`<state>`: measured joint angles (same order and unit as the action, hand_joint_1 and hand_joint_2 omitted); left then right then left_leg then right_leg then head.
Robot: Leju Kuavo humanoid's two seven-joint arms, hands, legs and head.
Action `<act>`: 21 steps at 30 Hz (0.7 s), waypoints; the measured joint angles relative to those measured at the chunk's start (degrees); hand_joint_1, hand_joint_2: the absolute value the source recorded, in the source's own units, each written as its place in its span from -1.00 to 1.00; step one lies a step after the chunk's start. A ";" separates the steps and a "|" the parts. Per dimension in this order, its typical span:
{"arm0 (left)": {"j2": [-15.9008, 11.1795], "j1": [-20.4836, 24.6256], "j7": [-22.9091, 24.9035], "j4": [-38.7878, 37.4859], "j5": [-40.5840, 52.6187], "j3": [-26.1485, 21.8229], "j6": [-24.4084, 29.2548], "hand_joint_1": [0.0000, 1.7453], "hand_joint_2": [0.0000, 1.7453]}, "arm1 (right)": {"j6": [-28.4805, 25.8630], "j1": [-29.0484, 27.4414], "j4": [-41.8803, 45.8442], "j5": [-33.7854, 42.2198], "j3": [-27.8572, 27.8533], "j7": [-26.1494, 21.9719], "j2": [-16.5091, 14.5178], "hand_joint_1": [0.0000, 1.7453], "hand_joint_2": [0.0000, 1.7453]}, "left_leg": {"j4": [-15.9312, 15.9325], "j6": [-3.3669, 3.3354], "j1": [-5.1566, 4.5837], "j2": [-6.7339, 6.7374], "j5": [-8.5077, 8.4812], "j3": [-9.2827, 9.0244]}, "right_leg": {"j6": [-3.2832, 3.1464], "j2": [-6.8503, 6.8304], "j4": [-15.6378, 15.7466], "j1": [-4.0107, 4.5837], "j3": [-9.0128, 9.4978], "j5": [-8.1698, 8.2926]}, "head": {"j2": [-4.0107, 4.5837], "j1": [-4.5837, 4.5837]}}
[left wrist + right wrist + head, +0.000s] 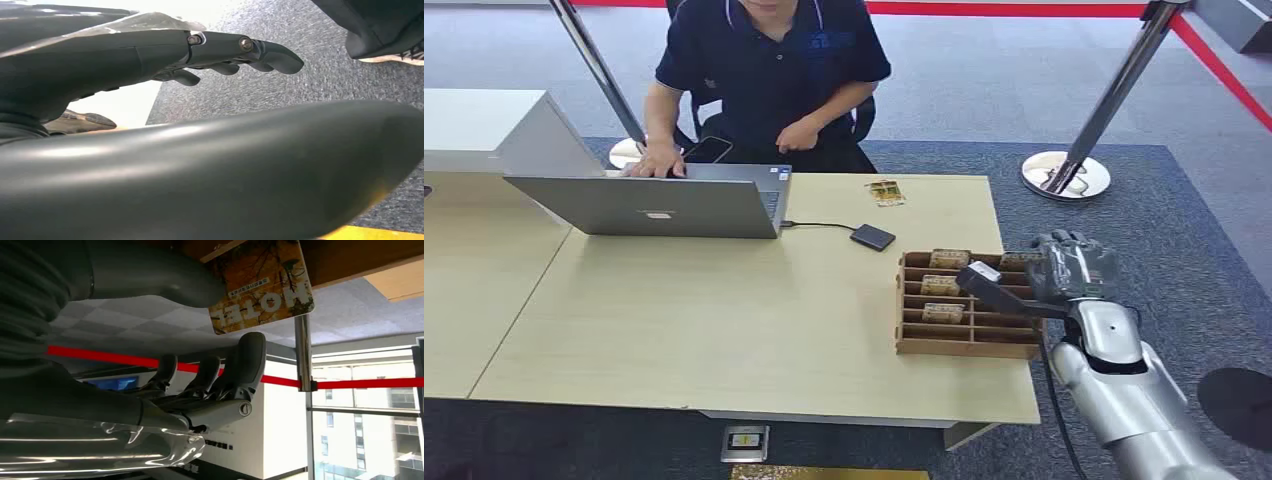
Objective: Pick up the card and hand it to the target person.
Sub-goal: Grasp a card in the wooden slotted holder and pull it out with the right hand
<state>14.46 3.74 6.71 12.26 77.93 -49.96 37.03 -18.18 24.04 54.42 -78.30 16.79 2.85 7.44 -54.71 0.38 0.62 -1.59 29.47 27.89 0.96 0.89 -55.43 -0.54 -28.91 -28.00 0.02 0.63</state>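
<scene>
A wooden card rack (969,345) stands at the table's right front and holds several orange-brown cards (940,285). My right hand (1072,266) hovers at the rack's far right corner, beside the card in the back slot (1021,260). In the right wrist view that "HOTEL" card (262,287) sticks out of the wooden rack (350,260). The thumb (165,282) lies in front of the card and the fingers (245,365) sit just off its free edge, not gripping it. My left hand (225,50) hangs by the floor, fingers stretched out, holding nothing. The person (769,70) sits across the table.
An open grey laptop (654,205) stands at the table's far left, cabled to a small black device (873,237). A loose card (885,192) lies near the far edge. Barrier posts (1066,175) with red tape stand behind. A white counter (484,125) is at the left.
</scene>
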 joint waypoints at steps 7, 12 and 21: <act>0.01 0.00 -0.05 0.00 -0.11 0.00 0.00 -1.00 -1.00 | 0.13 -0.02 0.00 0.27 0.09 -0.10 -0.27 -0.01 1.00 | 0.00 0.00 0.00 0.00 0.00 0.00 | 0.00 0.00 0.00 0.00 0.00 0.00 | 0.00 0.00; -0.01 0.00 -0.13 0.00 0.14 0.00 -0.02 -1.00 -1.00 | 0.14 -0.22 0.00 0.85 0.11 -0.12 -0.39 0.03 1.00 | 0.00 0.00 0.00 0.00 0.00 0.00 | 0.00 0.00 0.00 0.00 0.00 0.00 | 0.00 0.00; -0.01 0.00 0.02 0.00 0.25 0.00 -0.02 -1.00 -1.00 | 0.29 -0.34 -0.02 0.52 0.11 -0.05 -0.64 0.47 1.00 | 0.00 0.00 0.00 0.00 0.00 -0.01 | 0.00 0.00 0.00 0.00 0.00 0.00 | 0.00 0.00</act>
<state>14.45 3.74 6.73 12.26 78.18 -49.97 37.00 -17.90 23.70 54.41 -77.78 16.90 2.80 6.80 -54.71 0.38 0.62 -1.59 29.47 27.88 0.96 0.89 -55.43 -0.54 -28.92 -28.00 0.02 0.63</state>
